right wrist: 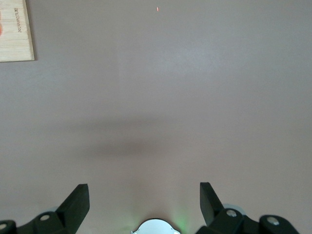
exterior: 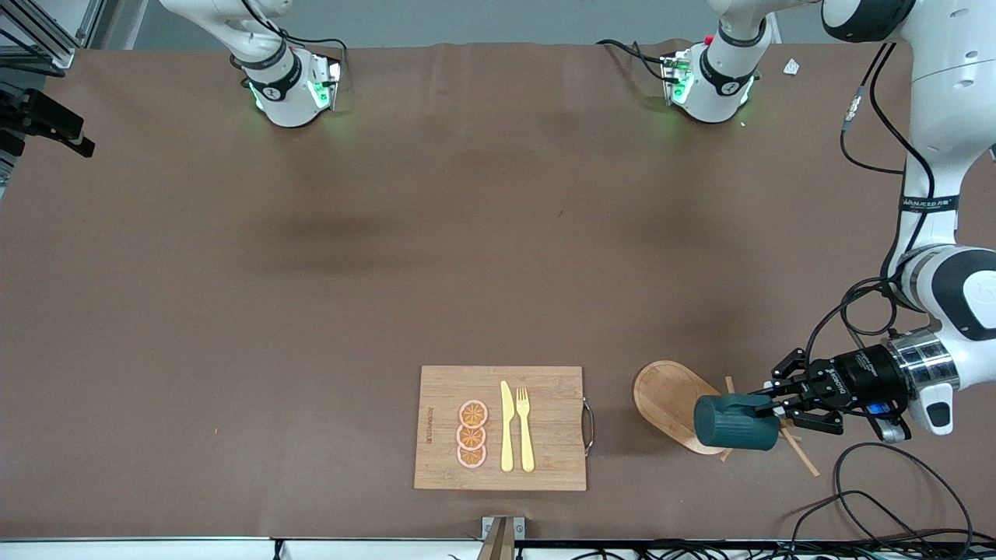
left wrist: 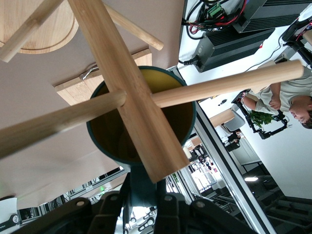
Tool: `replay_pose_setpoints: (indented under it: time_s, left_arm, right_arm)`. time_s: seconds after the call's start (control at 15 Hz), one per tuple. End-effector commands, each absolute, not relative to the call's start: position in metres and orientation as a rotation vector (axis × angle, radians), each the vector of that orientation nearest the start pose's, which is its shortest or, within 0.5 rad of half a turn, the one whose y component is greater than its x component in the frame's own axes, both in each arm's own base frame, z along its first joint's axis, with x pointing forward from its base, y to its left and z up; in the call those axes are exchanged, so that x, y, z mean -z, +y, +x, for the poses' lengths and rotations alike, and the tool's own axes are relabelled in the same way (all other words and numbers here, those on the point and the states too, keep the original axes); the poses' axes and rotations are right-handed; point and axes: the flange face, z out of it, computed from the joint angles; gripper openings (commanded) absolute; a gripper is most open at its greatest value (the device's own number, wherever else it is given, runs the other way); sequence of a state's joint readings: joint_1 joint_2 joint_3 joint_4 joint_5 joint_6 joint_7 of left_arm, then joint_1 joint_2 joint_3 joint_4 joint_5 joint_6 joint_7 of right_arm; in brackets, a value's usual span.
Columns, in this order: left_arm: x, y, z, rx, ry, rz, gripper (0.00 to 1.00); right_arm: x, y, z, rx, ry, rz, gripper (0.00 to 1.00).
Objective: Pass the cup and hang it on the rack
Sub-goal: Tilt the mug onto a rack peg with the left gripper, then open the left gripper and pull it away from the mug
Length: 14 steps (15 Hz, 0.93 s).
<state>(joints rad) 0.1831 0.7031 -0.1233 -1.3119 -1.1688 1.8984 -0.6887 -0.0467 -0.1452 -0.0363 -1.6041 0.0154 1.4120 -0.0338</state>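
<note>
Clamped on the cup, my left gripper holds it sideways by the handle end, up in the air over the rack at the left arm's end of the table. Left fingers are dark, pinching the teal handle stub; in the left wrist view the cup's yellow inside faces the rack's central post, and the post runs right across the mouth with thin pegs crossing the rim. Can't tell if a peg is actually through the handle. Rack's oval base sits flat on the brown table, pegs poking out toward the left arm's side under the cup. Beside the rack, toward the right arm's end, lies the bamboo cutting board with a metal handle, carrying three orange slices, a yellow knife and a yellow fork, about level with the rack from the front camera. Farthest off, my right gripper waits near its base over bare table, fingers spread wide, nothing between them.
</note>
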Motion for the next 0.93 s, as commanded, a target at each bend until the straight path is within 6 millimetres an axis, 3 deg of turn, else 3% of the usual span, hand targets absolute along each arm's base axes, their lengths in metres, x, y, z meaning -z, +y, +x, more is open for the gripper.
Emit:
replay_pose_setpoints:
  time_s: [0.0, 0.13, 0.2, 0.33, 0.4, 0.6, 0.73, 0.87]
  left_arm:
    - [-0.365, 0.004, 0.746, 0.519, 1.188, 1.611, 0.36]
    - [-0.368, 0.005, 0.746, 0.515, 1.189, 1.612, 0.57]
    - [-0.373, 0.005, 0.746, 0.513, 1.195, 1.612, 0.79]
    - [-0.385, 0.014, 0.743, 0.506, 1.225, 1.626, 0.99]
    - [-0.398, 0.023, 0.740, 0.505, 1.240, 1.649, 0.99]
    - [-0.427, 0.024, 0.729, 0.549, 1.226, 1.692, 0.99]
    - [-0.460, 0.010, 0.720, 0.503, 1.194, 1.797, 0.99]
    - [-0.477, -0.006, 0.712, 0.463, 1.217, 1.941, 0.99]
  right_arm:
    - [-0.672, -0.045, 0.487, -0.076, 0.083, -3.113, 1.00]
    - [-0.672, -0.044, 0.487, -0.079, 0.081, -3.113, 1.00]
    - [-0.672, -0.045, 0.487, -0.079, 0.081, -3.114, 1.00]
    - [-0.672, -0.045, 0.487, -0.081, 0.079, -3.114, 1.00]
    - [-0.673, -0.045, 0.486, -0.079, 0.079, -3.114, 1.00]
    - [-0.673, -0.041, 0.487, -0.079, 0.067, -3.115, 1.00]
    - [-0.673, -0.039, 0.487, -0.082, 0.060, -3.117, 1.00]
    - [-0.674, -0.041, 0.486, -0.079, 0.063, -3.117, 1.00]
